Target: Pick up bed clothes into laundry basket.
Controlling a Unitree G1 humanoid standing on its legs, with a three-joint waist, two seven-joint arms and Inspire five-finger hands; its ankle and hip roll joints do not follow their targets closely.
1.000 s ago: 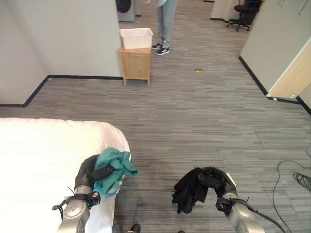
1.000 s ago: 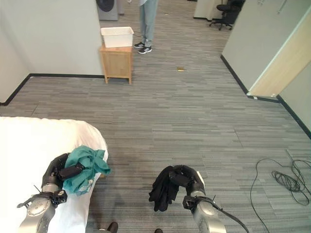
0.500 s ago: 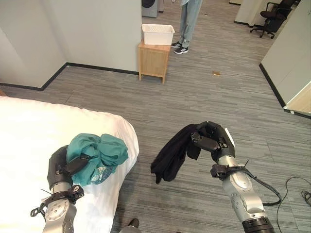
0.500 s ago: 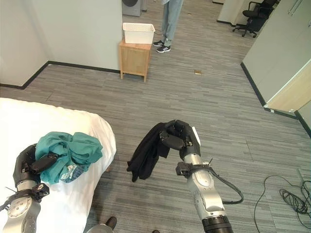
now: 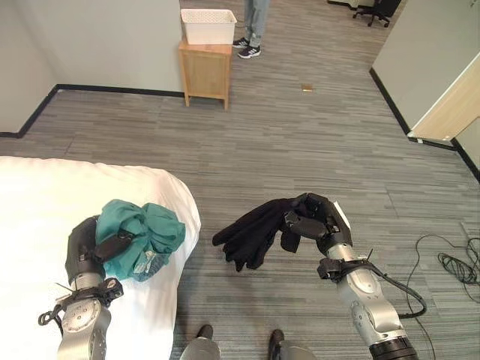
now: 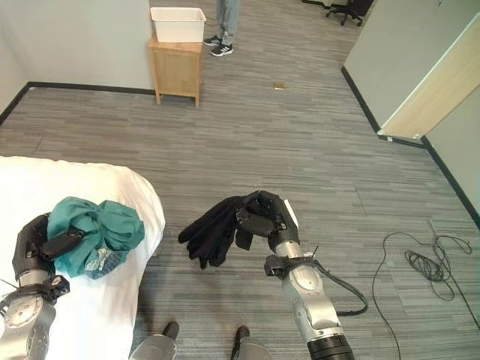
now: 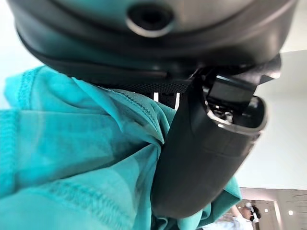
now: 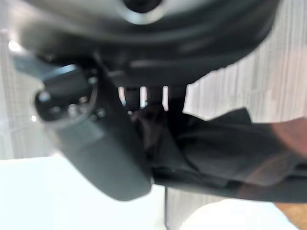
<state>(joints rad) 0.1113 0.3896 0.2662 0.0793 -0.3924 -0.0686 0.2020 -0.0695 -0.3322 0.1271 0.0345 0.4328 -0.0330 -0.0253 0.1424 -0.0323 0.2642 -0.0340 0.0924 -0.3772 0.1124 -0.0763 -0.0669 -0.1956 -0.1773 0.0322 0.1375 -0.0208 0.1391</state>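
The teal garment (image 5: 141, 238) is clamped in the left hand (image 5: 84, 255) above the bed (image 5: 45, 225); the black garment (image 5: 251, 231) hangs from the closed right hand (image 5: 315, 223) over the floor. Transport step: carry both to the white basket (image 5: 208, 25) on the far wooden stand (image 5: 205, 69), where a person (image 5: 253, 30) stands just behind

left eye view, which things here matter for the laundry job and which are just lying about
Job:
teal cloth in left hand
black cloth in right hand
white basket
bed

Lying about:
wooden stand
office chair
person's legs
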